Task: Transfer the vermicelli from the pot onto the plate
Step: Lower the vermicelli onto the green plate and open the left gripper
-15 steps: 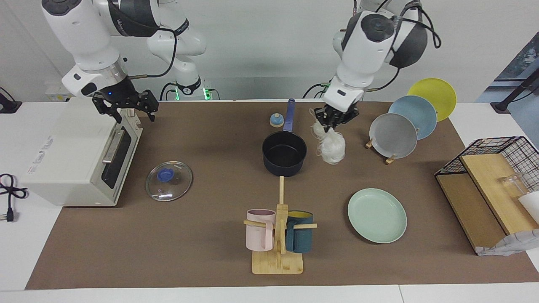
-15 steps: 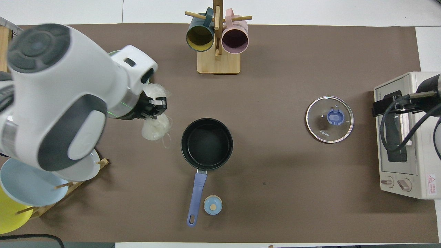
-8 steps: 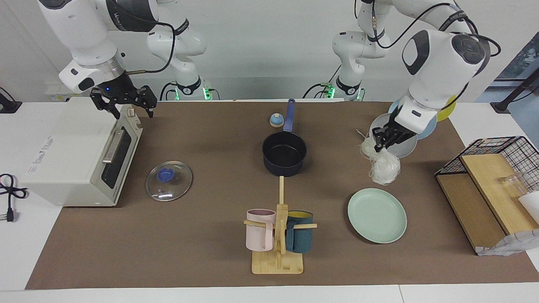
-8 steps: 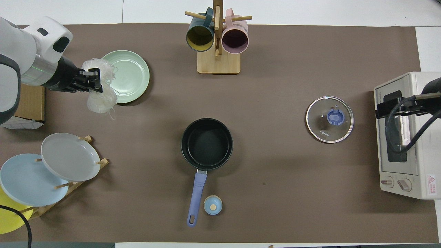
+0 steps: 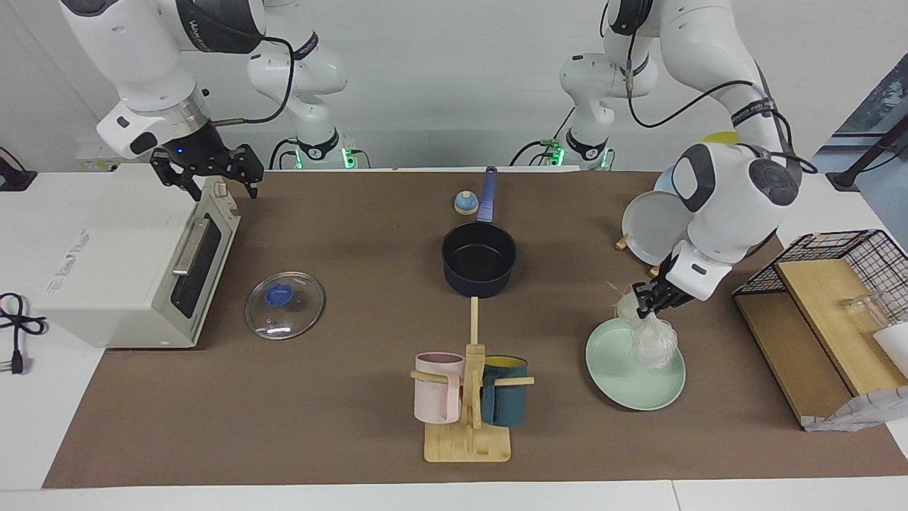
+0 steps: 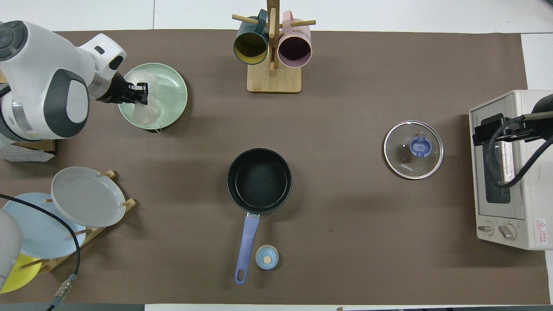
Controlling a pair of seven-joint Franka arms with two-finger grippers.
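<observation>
White rounded Franka arms w/ dark grey joint caps, black cables, black grippers.

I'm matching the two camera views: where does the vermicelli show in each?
Facing view: the vermicelli hangs from the left gripper over the plate, lower right.
Overhead view: the vermicelli is upper left, over the plate.
Shared landmark: the mug rack.
</observation>
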